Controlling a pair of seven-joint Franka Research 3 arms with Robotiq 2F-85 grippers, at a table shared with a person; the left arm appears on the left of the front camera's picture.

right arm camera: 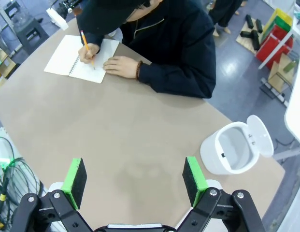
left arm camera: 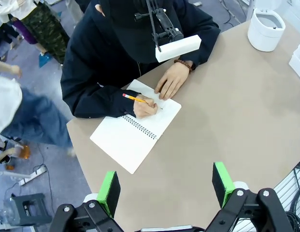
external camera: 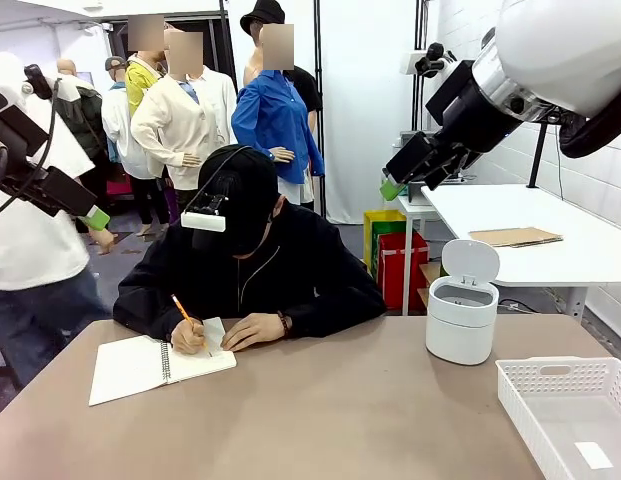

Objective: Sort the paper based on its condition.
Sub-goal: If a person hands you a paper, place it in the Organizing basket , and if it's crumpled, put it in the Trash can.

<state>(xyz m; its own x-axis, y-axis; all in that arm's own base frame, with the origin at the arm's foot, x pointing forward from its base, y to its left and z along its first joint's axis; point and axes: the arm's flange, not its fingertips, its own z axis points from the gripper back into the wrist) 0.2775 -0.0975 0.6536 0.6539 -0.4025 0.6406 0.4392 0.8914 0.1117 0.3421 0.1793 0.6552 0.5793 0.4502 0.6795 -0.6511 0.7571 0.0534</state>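
Note:
No crumpled paper wad is in view. A person at the far side writes with a pencil (external camera: 180, 308) in a white spiral notebook (external camera: 140, 368), one hand holding the page down. My left gripper (left arm camera: 165, 188) hangs high over the table's left part, open and holding nothing, with the notebook (left arm camera: 135, 126) below it. My right gripper (right arm camera: 134, 180) is also raised and open with nothing between its pads, above bare tabletop between the notebook (right arm camera: 82, 57) and the bin. In the front view the left gripper (external camera: 95, 218) and right gripper (external camera: 390, 188) are up at the picture's sides.
A small white bin (external camera: 462, 318) with its lid flipped up stands at the right of the table. A white slotted basket (external camera: 560, 368) sits at the near right corner with a small flat white slip (external camera: 593, 455) inside. A tan cardboard sheet (external camera: 515, 236) lies on a table behind.

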